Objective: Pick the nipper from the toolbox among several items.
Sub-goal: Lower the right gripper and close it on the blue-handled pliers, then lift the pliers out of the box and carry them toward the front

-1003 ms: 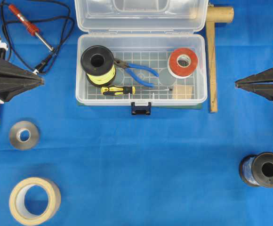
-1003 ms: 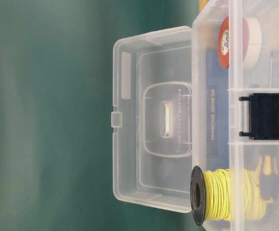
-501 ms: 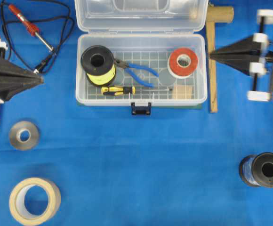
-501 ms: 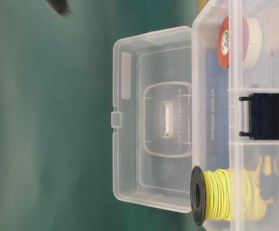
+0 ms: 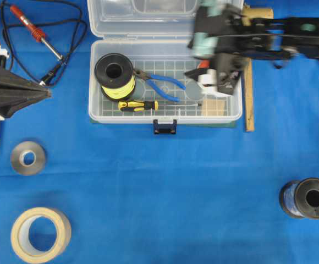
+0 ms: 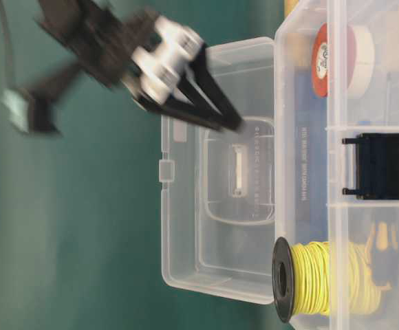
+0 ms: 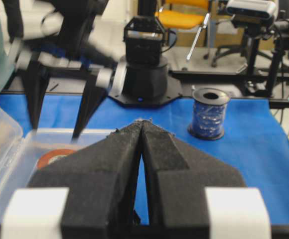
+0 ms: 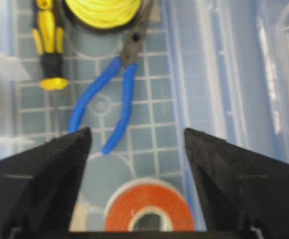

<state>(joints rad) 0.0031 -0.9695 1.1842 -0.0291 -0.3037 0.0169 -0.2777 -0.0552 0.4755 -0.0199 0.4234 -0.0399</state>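
right arm has swung in from its parked spot at the right table edge and is now hanging over the right end of the toolbox point(image 5: 234, 82), blurred in the overhead and table-level views, so it's mid-motion. right gripper point(image 5: 214, 74) has gone from pinched shut to spread wide; the wrist view is showing both black pads point(image 8: 40, 174) well apart with nothing between them. reading this as approach underway, no contact, no grasp yet

nipper point(image 5: 160, 83) is lying flat on the grid floor mid-box, dark jaws pointing at the yellow wire spool point(image 5: 115, 76) and tucked against it, blue handles splayed toward the red tape roll point(image 8: 147, 211). yellow-and-black screwdriver point(image 5: 139, 105) is lying just beside it toward the front wall. wooden block point(image 5: 214, 106) is sitting in the front right corner

pose: the right gripper is angling down into the box from above the tape roll, open gap lined up roughly with the handle ends, nipper dead ahead in the wrist camera. handles look like the free end to grab; jaw end is crowded by the spool

left gripper point(image 5: 41, 94) is sitting parked at the left table edge, fingers closed tip to tip, well clear of the box, empty
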